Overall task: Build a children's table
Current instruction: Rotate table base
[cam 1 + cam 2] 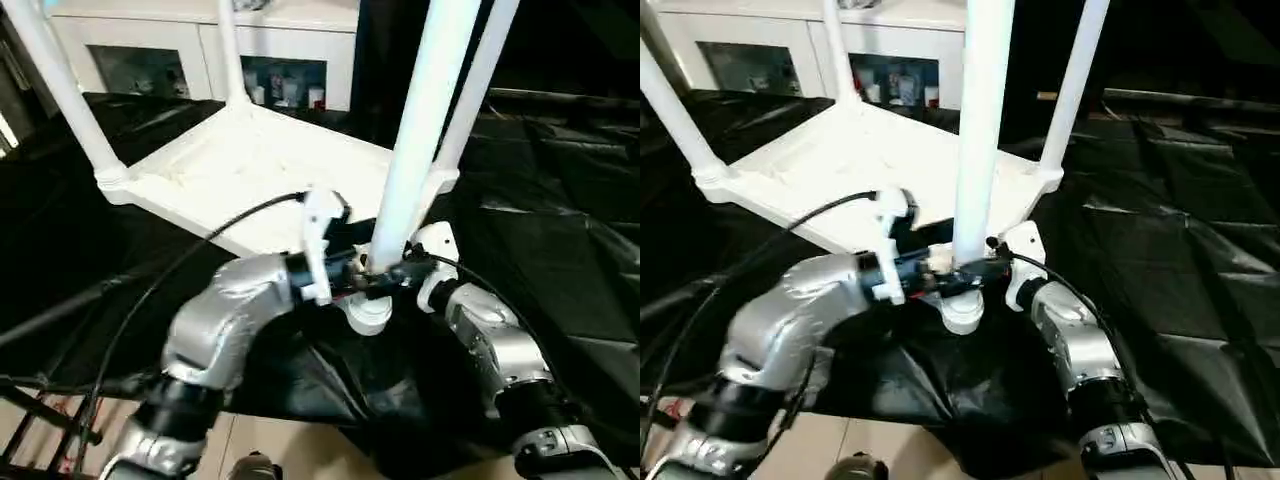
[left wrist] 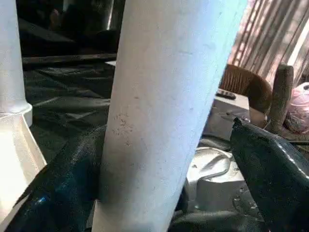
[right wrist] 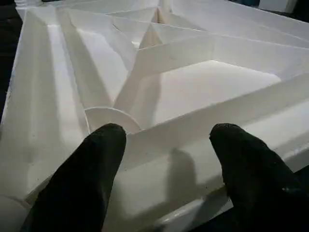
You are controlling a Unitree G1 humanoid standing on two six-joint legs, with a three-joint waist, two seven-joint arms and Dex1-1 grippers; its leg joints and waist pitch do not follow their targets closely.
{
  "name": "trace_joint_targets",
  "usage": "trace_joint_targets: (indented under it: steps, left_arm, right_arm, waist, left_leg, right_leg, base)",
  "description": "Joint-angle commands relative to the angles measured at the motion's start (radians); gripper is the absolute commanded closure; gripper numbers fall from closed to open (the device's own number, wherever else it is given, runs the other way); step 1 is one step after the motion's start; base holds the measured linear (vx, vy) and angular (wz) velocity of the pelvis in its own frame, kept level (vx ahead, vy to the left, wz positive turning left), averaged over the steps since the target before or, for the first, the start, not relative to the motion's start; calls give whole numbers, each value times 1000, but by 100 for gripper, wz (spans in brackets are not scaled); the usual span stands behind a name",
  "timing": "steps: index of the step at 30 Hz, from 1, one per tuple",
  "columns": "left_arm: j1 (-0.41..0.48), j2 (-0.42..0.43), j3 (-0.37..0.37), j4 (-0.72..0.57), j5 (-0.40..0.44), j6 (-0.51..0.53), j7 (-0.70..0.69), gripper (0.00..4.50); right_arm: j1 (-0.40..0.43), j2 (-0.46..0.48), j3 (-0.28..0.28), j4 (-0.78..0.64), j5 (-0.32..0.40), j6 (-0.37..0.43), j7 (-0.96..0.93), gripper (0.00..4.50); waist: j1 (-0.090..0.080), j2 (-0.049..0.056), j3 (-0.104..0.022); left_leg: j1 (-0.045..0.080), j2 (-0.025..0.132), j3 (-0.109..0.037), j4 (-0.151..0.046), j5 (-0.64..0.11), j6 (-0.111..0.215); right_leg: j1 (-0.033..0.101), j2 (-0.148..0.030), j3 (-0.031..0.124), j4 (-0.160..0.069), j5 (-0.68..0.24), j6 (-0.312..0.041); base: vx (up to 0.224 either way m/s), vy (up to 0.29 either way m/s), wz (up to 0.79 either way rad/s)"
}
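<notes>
The children's table lies upside down: its white ribbed tabletop (image 1: 230, 170) rests on the black cloth with several white legs standing up from the corner sockets. The near leg (image 1: 425, 120) stands in the near corner socket (image 1: 368, 315). My left gripper (image 1: 362, 275) reaches in from the left at this leg's base. In the left wrist view the leg (image 2: 164, 111) stands between its black fingers (image 2: 270, 169), open, with a gap on one side. My right gripper (image 3: 166, 130) is open by the same corner, fingertips apart over the tabletop's rim (image 3: 193, 159).
Other legs rise at the far left (image 1: 60, 90), back (image 1: 230, 50) and right (image 1: 470, 90) corners. The black-draped work table (image 1: 560, 230) extends to the right. A white cabinet (image 1: 150, 40) stands behind. A black cable (image 1: 150, 290) loops over my left forearm.
</notes>
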Motion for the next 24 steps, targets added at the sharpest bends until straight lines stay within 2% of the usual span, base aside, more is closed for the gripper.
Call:
trace_joint_targets:
  steps: [1, 3, 4, 5, 7, 9, 13, 16, 19, 22, 24]
  left_arm:
    - [-14, -3, 7, 8, -3, -16, -10, 4]
    - [-15, -4, 9, 10, -4, -20, -12, 4]
    - [-17, -7, 13, 12, -12, -21, -21, 4]
    - [-20, -12, 17, 12, -23, -24, -37, 4]
    - [-23, -14, 18, 15, -23, -26, -42, 4]
    - [-31, -17, 19, 24, -29, -30, -52, 4]
    - [-39, -24, 20, 15, -55, -15, -72, 4]
    - [-41, -36, 21, 3, -78, -1, -81, 4]
    - [-42, -48, 17, -7, -95, 13, -87, 4]
    - [-38, -65, -11, -23, -97, 24, -95, 4]
    - [-37, -74, -19, -28, -101, 30, -98, 4]
  right_arm:
    - [-39, -16, -80, 29, 14, -65, -76, 122]
    - [-48, -16, -98, 40, 15, -81, -104, 122]
    - [-76, -20, -143, 72, 31, -77, -164, 122]
    - [-110, -47, -165, 125, 6, -82, -237, 122]
    - [-120, -59, -157, 150, -17, -81, -264, 122]
    - [-154, -85, -139, 241, -59, -60, -327, 122]
    - [-191, -80, -104, 359, -68, -45, -267, 122]
    - [-222, -57, -90, 438, -88, -80, -228, 122]
    - [-243, -36, -93, 474, -75, -105, -178, 122]
    - [-296, -2, -107, 537, -61, -151, -148, 122]
    - [-312, 9, -101, 559, -59, -166, -132, 122]
  waist:
    - [-1, 4, -84]
    - [-1, 4, -82]
    - [-1, 5, -82]
    - [-4, 10, -83]
    - [-3, 9, -83]
    - [-4, 8, -86]
    - [-7, 11, -91]
    - [-11, 13, -92]
    - [-7, 16, -94]
    - [-9, 15, -95]
    - [-12, 15, -98]
  left_leg:
    - [15, 20, -4, -54, -136, -12]
    - [14, 18, -2, -53, -133, -11]
    - [14, 17, -3, -54, -130, -11]
    - [16, 18, -2, -54, -135, -14]
    - [17, 15, -1, -51, -129, -21]
    - [12, 11, 0, -49, -106, -16]
    - [8, 9, 2, -44, -100, 4]
    - [5, 13, 2, -42, -92, 24]
    - [6, 16, 1, -38, -73, 42]
    - [4, 19, 1, -37, -71, 50]
    - [1, 18, 0, -33, -42, 63]
  right_leg:
    - [49, -76, 48, -72, 71, -187]
    - [48, -73, 48, -71, 71, -192]
    - [49, -72, 47, -71, 69, -190]
    - [46, -73, 47, -72, 58, -190]
    - [47, -69, 46, -73, 56, -188]
    - [51, -69, 45, -69, 79, -181]
    - [53, -68, 43, -67, 102, -191]
    - [51, -70, 41, -64, 119, -223]
    - [50, -69, 39, -59, 145, -233]
    - [48, -72, 39, -56, 150, -245]
    - [49, -71, 38, -51, 190, -251]
  base:
    - [0, 0, 0]
    - [0, 0, 0]
    - [0, 0, 0]
    - [0, 0, 0]
    - [0, 0, 0]
    - [0, 0, 0]
    - [0, 0, 0]
    - [0, 0, 0]
    - [0, 0, 0]
    - [0, 0, 0]
    - [0, 0, 0]
